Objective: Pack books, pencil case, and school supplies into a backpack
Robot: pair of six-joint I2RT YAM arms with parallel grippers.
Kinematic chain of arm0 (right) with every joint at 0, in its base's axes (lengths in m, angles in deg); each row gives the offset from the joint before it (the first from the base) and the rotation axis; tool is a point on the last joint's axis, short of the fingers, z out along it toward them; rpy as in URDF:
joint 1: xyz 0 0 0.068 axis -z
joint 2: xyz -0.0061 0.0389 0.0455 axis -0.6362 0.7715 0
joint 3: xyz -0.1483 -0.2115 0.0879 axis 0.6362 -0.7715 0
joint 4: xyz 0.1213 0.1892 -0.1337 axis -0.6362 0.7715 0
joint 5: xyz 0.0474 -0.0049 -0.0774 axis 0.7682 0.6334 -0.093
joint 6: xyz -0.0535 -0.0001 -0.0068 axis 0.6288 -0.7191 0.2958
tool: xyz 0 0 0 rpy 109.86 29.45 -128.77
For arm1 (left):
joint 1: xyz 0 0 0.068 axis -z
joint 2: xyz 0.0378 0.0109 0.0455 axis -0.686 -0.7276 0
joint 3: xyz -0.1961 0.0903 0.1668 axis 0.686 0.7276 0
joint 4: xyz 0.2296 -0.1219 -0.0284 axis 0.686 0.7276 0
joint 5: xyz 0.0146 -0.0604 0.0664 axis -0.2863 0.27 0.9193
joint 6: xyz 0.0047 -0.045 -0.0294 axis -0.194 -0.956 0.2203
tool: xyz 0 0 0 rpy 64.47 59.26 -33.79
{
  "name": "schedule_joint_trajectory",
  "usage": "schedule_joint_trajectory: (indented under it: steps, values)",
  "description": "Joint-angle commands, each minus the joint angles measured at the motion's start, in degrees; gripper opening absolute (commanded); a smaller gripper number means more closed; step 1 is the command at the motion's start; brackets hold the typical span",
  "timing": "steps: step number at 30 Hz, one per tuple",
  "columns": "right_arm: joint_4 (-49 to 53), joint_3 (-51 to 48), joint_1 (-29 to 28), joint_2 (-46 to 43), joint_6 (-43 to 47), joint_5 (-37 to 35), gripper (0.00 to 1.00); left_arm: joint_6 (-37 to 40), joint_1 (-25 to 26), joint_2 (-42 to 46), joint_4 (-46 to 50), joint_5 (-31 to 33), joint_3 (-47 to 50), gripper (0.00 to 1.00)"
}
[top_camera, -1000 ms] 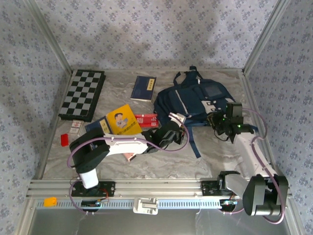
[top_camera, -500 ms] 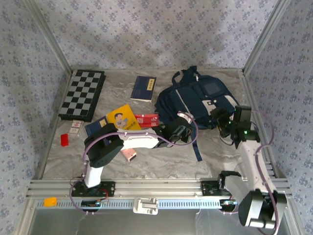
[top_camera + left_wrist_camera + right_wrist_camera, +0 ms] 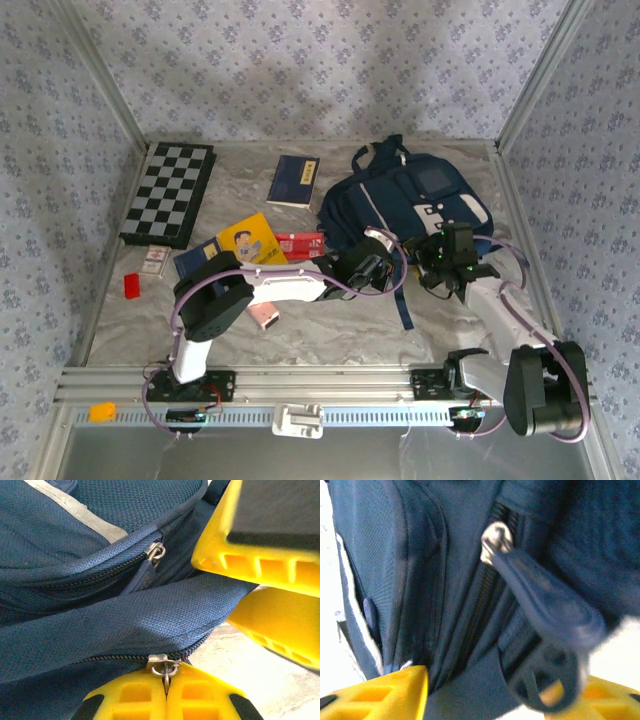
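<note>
Near the left edge of the marbled table [image 3: 330, 335] lies a tiny plain red block [image 3: 132, 285]. Further back is a black-and-white checkered board [image 3: 168, 193]. To their right a dark navy paperback book [image 3: 192, 260] sits partly under a bright yellow paperback [image 3: 250, 243] with a cartoon figure. The flat red pencil case [image 3: 298, 245] lies just beside the yellow cover's right edge. A small pale pink gadget [image 3: 263, 317] lies nearer the front edge, just beside the left arm. A second navy paperback [image 3: 294, 180] rests towards the back edge.

The large navy blue fabric backpack [image 3: 405, 200] lies flat in the back right part of the table. At its near edge the left gripper [image 3: 372, 268] has its yellow fingers pressed together on a metal zipper pull [image 3: 165, 666]. Just to the right, the right gripper [image 3: 447, 262] is at the bag's near right side with its jaws spread. A dark fabric zip tab [image 3: 545, 610] hangs between them, not pinched.
</note>
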Motion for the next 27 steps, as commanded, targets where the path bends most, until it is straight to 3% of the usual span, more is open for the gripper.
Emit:
schedule_joint_trajectory:
  steps: [1, 5, 7, 14, 18, 22, 24, 27]
  values:
    - [-4.0, 2.1, -0.4, 2.1, 0.4, -4.3, 0.44, 0.5, 0.1, 0.5, -1.3, -1.9, -3.5, 0.0]
    - [1.1, 4.3, 2.6, 2.8, 7.0, -6.3, 0.16, 0.7, 0.1, 2.6, 0.9, -2.6, -2.2, 0.0]
    - [1.8, 4.4, 6.2, 2.8, 10.3, -4.4, 0.08, 1.4, 0.1, 4.8, 2.4, -2.3, 0.1, 0.0]
    - [7.8, 10.0, 17.5, 4.8, 24.2, 5.5, 0.0, 5.5, -3.0, 12.6, 8.3, -0.9, 10.7, 0.0]
    - [9.6, 12.0, 21.2, 5.4, 27.6, 8.8, 0.0, 5.6, -6.9, 14.6, 9.2, -2.9, 14.2, 0.0]
    - [9.1, 12.2, 20.4, 6.2, 28.6, 8.7, 0.0, 5.4, -8.1, 14.9, 7.5, -4.8, 13.9, 0.0]
    - [9.2, 12.0, 19.7, 6.7, 28.8, 9.1, 0.08, 4.6, -8.0, 13.7, 6.5, -7.3, 12.0, 0.0]
    - [10.8, 11.5, 19.7, 5.6, 29.1, 10.0, 0.32, 2.3, -7.7, 12.0, 3.4, -10.0, 10.4, 0.0]
